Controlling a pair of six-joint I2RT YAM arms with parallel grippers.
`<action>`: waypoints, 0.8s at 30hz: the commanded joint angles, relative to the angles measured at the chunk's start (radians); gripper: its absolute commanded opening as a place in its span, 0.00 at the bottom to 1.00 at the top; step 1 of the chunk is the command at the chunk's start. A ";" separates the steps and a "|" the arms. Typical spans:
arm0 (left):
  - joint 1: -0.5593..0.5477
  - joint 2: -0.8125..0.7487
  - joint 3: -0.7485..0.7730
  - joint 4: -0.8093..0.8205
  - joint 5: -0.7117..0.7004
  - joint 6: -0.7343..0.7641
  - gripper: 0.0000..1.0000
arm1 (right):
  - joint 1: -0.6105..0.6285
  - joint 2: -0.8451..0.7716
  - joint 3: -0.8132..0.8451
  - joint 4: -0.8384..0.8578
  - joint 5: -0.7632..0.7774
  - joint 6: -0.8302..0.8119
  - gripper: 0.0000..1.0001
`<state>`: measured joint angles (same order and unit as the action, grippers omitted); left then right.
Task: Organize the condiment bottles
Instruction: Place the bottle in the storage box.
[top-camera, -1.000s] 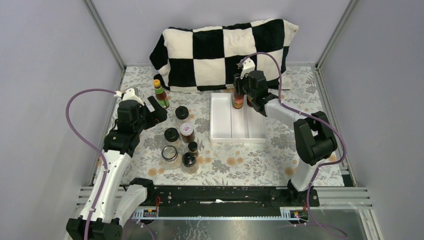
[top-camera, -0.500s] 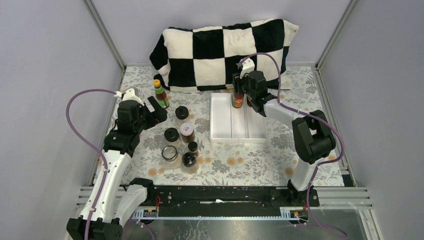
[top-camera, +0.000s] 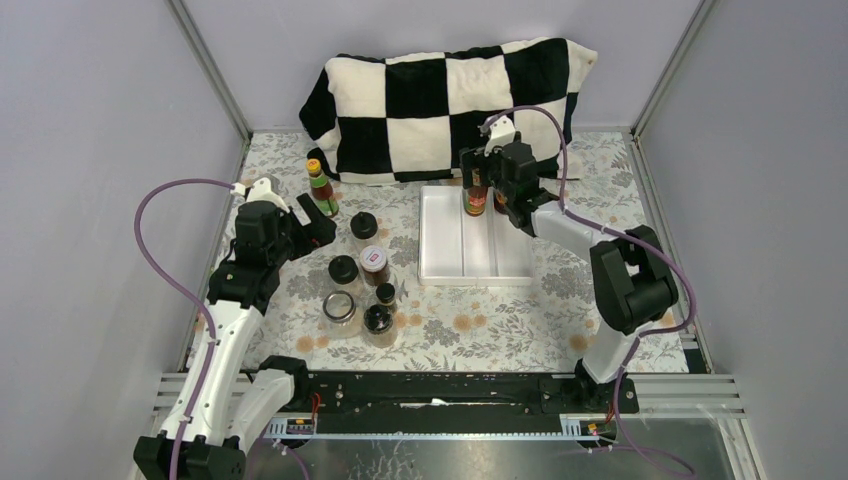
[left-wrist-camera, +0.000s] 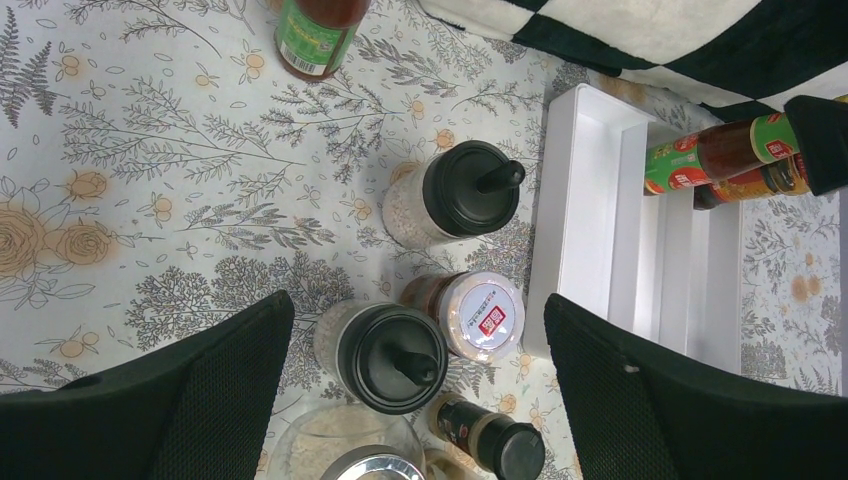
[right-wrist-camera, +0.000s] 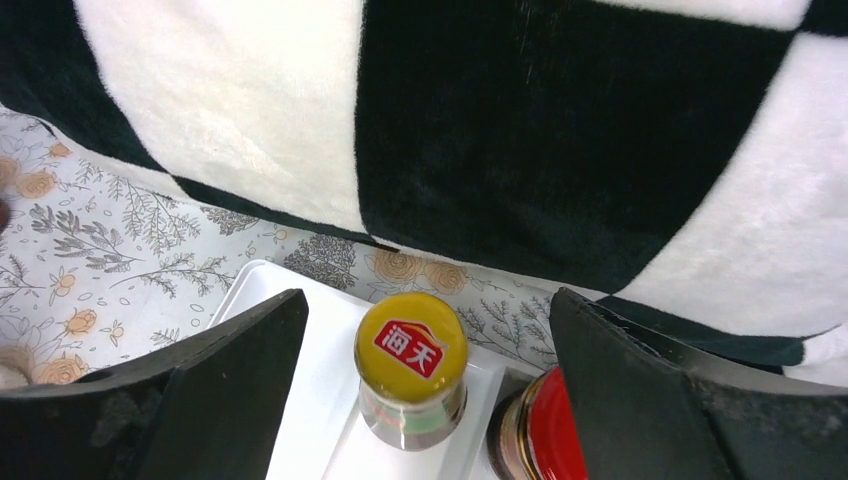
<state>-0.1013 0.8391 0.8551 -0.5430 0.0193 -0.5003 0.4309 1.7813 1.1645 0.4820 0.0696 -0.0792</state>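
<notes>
A slim yellow-capped sauce bottle (right-wrist-camera: 411, 350) stands upright in the white tray (top-camera: 440, 245), beside a red-lidded jar (right-wrist-camera: 545, 430). My right gripper (right-wrist-camera: 428, 300) is open, with a finger on each side of that bottle's cap and a gap to both. Another yellow-capped bottle (top-camera: 320, 190) stands at the back left. My left gripper (left-wrist-camera: 415, 300) hangs open above the loose group: two black-capped jars (left-wrist-camera: 465, 190) (left-wrist-camera: 392, 357), a pale-lidded jar (left-wrist-camera: 482, 315), a small black-capped spice bottle (left-wrist-camera: 495, 440) and a squat glass jar (left-wrist-camera: 345, 455).
A black-and-white checked cushion (top-camera: 450, 95) lies along the back, just behind the tray. The tray has long slots. One more dark jar (top-camera: 378, 320) stands at the near end of the group. Frame posts stand at the back corners.
My right gripper has opened and let go of the yellow-capped bottle, which stays standing in the tray. The left arm has not moved.
</notes>
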 joint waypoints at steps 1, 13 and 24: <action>0.011 -0.017 -0.011 0.049 0.008 0.023 0.99 | -0.003 -0.128 -0.026 0.024 0.032 0.027 1.00; 0.012 -0.056 -0.011 0.049 -0.016 0.029 0.99 | 0.030 -0.313 0.081 -0.296 -0.067 0.066 1.00; 0.018 -0.130 -0.014 0.052 -0.071 0.024 0.99 | 0.065 -0.304 0.393 -0.726 -0.345 0.163 1.00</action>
<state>-0.0956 0.7448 0.8532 -0.5381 -0.0093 -0.4938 0.4908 1.4883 1.4460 -0.0650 -0.1329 0.0128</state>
